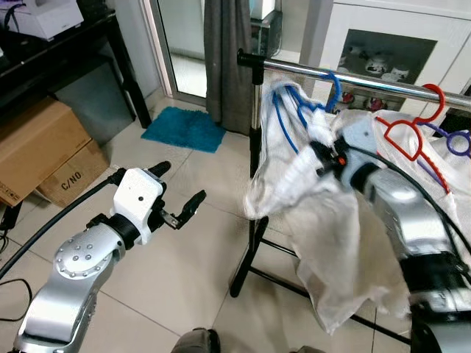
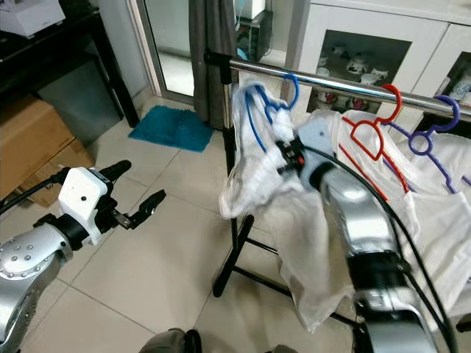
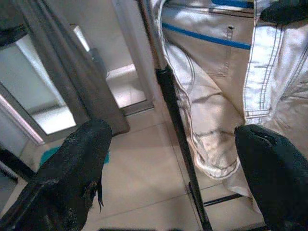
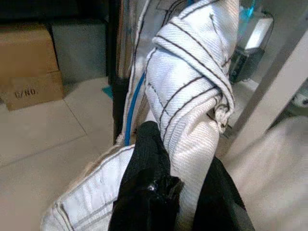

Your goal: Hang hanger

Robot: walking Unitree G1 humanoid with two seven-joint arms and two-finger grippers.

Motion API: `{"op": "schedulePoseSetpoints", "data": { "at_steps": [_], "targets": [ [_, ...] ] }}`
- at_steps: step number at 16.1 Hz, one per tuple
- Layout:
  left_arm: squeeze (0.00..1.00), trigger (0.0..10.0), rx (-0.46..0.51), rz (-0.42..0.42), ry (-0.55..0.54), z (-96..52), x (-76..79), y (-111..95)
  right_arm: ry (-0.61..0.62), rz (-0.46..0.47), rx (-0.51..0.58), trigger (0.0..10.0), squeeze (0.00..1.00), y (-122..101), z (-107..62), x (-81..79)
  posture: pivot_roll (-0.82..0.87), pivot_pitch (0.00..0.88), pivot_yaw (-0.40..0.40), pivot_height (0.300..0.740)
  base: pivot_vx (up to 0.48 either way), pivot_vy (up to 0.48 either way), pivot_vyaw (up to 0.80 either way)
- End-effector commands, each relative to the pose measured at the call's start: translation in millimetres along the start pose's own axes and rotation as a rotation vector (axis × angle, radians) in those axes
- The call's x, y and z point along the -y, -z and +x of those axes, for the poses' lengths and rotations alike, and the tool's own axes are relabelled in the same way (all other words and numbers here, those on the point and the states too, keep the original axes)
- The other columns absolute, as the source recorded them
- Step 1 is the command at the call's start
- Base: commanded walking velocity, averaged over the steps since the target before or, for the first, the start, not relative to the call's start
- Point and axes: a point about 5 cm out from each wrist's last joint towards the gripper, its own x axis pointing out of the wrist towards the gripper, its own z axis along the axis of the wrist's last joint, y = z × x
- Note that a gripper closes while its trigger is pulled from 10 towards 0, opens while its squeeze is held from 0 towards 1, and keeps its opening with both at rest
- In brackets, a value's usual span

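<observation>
Blue hanger hook at rail, not yet over it; right tool clamps its cloth just below; left tool open, well apart.

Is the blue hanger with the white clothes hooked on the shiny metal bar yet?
Not yet. The blue plastic hanger has its hook only up at the silver metal rail, while the right gripper pinches the bunched white garment below.

The blue hanger was held with its hook at, not yet over, the steel rail of the clothes rack, near the rail's left end. A white stitched garment was draped on it, bunched and twisted at the top, its loose cloth falling beside the rack's black upright. My right fingers pinched the twisted cloth.
</observation>
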Motion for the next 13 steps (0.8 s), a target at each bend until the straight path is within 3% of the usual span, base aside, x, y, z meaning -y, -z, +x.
{"op": "schedulePoseSetpoints", "data": {
  "at_steps": [1,4,5,6,7,11,12,13],
  "targets": [
    [1.00,10.0,-0.014,0.014,0.007,-2.8,-6.1,1.6,-0.026,-0.051,0.058,0.0,0.00,-15.5,-10.7,3.7,-0.07,0.052,0.116,0.740,0.000,0.000,0.00],
    [1.00,10.0,-0.061,0.054,0.050,-5.2,-11.0,7.5,-0.122,-0.100,0.034,0.0,0.00,-10.2,-32.0,4.7,-0.07,0.057,0.116,0.740,0.000,0.000,0.00],
    [1.00,10.0,-0.123,0.118,0.067,-7.1,-20.0,15.2,-0.252,-0.117,0.035,0.0,0.00,-13.0,-45.7,-0.4,-0.08,0.062,0.111,0.740,0.000,0.000,0.00],
    [0.93,10.0,-0.158,0.163,0.063,-7.2,-28.3,17.9,-0.329,-0.108,0.045,0.0,0.00,-17.1,-53.8,-4.2,-0.08,0.064,0.110,0.740,0.000,0.000,0.00],
    [0.00,10.0,-0.196,0.232,0.043,-5.6,-42.7,19.1,-0.444,-0.087,0.073,0.0,0.00,-25.1,-64.9,-11.4,-0.08,0.064,0.111,0.740,0.000,0.000,0.00],
    [0.00,10.0,-0.176,0.210,0.050,0.8,-50.8,16.6,-0.557,-0.073,0.100,0.0,0.00,-32.2,-72.0,-20.6,-0.07,0.071,0.110,0.740,0.000,0.000,0.00],
    [0.00,8.0,-0.101,0.101,0.118,7.9,-39.6,12.5,-0.586,-0.077,0.110,0.0,0.00,-35.7,-71.1,-25.1,-0.07,0.070,0.122,0.740,0.000,0.000,0.00],
    [0.00,8.3,-0.060,0.037,0.172,10.6,-30.0,10.0,-0.595,-0.080,0.116,0.0,0.00,-37.4,-70.7,-27.3,-0.07,0.070,0.122,0.740,0.000,0.000,0.00]
  ]
}}
